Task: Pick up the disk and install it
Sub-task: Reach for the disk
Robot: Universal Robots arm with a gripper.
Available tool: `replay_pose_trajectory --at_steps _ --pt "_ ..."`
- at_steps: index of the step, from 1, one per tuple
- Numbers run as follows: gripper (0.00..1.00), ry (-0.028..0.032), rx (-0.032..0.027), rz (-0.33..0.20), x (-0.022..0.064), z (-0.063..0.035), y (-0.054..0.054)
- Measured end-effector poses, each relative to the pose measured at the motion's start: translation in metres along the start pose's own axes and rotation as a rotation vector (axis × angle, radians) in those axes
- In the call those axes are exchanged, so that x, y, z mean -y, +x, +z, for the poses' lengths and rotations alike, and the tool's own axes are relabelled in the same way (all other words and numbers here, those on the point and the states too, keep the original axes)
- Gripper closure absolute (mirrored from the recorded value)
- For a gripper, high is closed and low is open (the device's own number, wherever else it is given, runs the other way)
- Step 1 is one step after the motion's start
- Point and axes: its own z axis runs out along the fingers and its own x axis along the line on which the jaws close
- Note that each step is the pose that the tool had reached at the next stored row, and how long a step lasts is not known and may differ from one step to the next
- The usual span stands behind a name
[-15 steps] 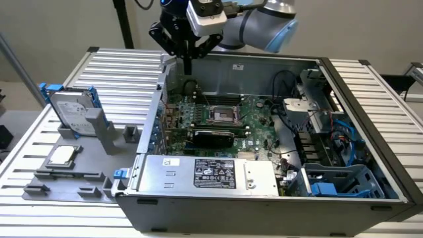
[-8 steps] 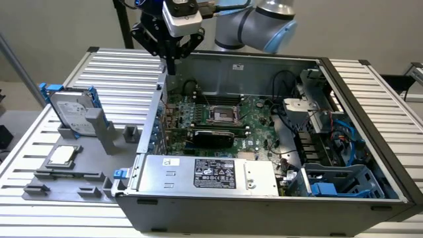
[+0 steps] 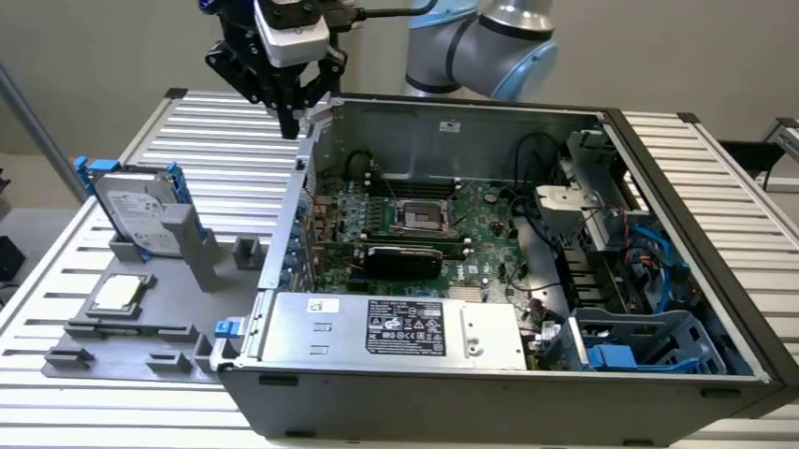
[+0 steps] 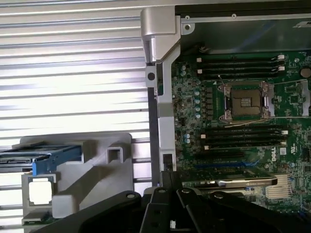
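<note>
Jaws pinched shut, holding nothing, hovering over the computer case's (image 3: 525, 402) far corner on the exterior view's left. Disk (image 3: 135, 210) stands on edge in grey holder (image 3: 187, 248) on tabletop (image 3: 225, 122), just beside the case on that same side, untouched.
</note>
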Motion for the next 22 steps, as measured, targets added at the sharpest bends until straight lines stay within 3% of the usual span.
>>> replay_pose_trajectory --at_steps 22 --pt "0.89 0.0000 0.0000 0.000 -0.0017 0.0012 0.101"
